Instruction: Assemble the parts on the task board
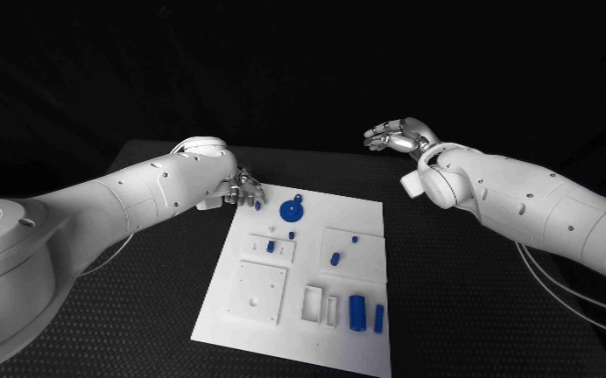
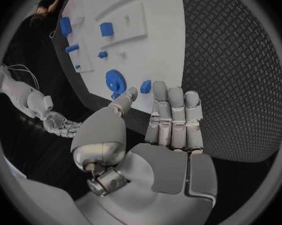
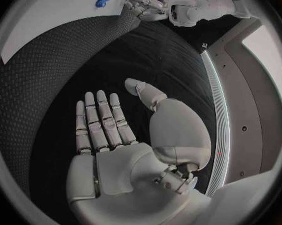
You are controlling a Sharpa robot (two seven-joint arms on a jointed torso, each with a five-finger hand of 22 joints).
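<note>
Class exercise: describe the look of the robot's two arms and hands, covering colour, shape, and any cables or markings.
Both arms are smooth, rounded white shells dotted with small dark screw holes. Thin pale cables trail beside each arm. The left hand and right hand are silver metal, with segmented fingers, domed thumb bases and flat grey palm plates. No lettering is legible.

Two glossy white arms dotted with dark screw holes, thin cables trailing, each ending in a silver segmented robot hand (image 2: 150, 135).
</note>
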